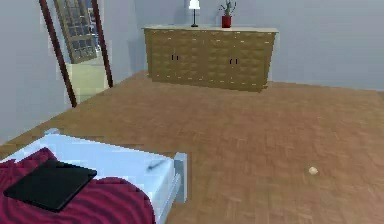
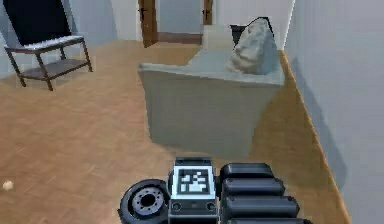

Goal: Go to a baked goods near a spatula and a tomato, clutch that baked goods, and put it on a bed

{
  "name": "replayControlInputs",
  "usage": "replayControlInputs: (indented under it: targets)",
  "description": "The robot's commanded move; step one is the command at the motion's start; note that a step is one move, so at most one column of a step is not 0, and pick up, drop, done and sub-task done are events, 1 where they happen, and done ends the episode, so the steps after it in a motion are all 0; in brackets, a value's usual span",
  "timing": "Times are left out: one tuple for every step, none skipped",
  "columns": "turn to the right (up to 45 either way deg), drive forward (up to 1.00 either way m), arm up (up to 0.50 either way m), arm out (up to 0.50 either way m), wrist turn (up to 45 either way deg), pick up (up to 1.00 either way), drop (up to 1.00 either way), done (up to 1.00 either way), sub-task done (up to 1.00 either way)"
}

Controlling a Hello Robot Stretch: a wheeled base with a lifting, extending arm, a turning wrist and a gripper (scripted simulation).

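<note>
At the bottom edge of the arm side view: my gripper [image 2: 147, 200] is a dark round body, just left of a white square with black marks [image 2: 195, 182]. The black ribbed arm [image 2: 258, 190] sits on the other side of that square. I can't make out my fingers, so I cannot tell how my jaws stand or whether they hold anything.

Out beyond the arm: a grey sofa [image 2: 200, 100] with a grey cushion [image 2: 255, 48] propped at its far end. At the upper left, a dark screen [image 2: 38, 20] stands on a low table [image 2: 50, 58].

Forward view, lower left: the bed [image 1: 100, 155], pale sheet and white footboard. A dark red striped blanket [image 1: 110, 200] covers the near part, and a flat black slab [image 1: 50, 185] lies on it. A thin grey sliver [image 1: 156, 165] lies on the sheet near the footboard.

Far wall: a long wooden dresser [image 1: 210, 58] carrying a lamp [image 1: 194, 12] and a potted plant [image 1: 227, 13]. To its left is a doorway with a dark red frame [image 1: 85, 50].

Task item: a small pale blob [image 1: 313, 170] lies on the bare wood floor, well apart from the bed at the forward view's right. A like speck shows at the arm side view's left edge [image 2: 8, 185]. It is too small to tell whether it is the baked goods.
</note>
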Motion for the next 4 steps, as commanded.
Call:
replayControlInputs:
  targets:
    - [33.0,0.00,0.00,0.00,0.0,0.00,0.00,0.00,0.00]
    - [0.0,0.05,0.00,0.00,0.0,0.00,0.00,0.00,0.00]
    - [-30.0,0.00,0.00,0.00,0.0,0.00,0.00,0.00,0.00]
    - [0.0,0.20,0.00,0.00,0.0,0.00,0.00,0.00,0.00]
